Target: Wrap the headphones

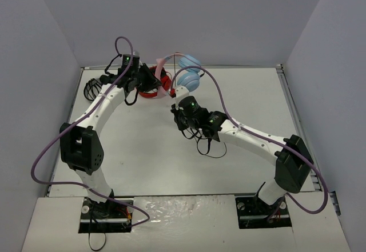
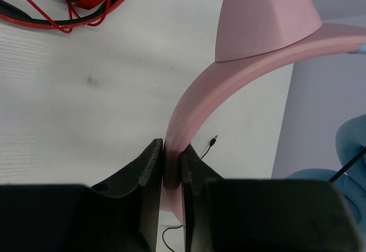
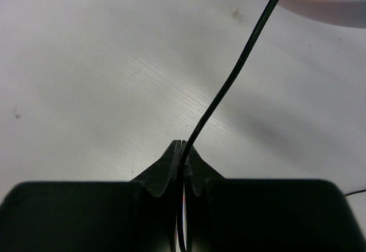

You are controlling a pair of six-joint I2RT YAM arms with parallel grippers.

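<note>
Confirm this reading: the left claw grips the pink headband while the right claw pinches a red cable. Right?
One detail is wrong. The cable pinched in the right claw is black, not red, as the right wrist view shows. The left claw does grip the pink headband.
</note>
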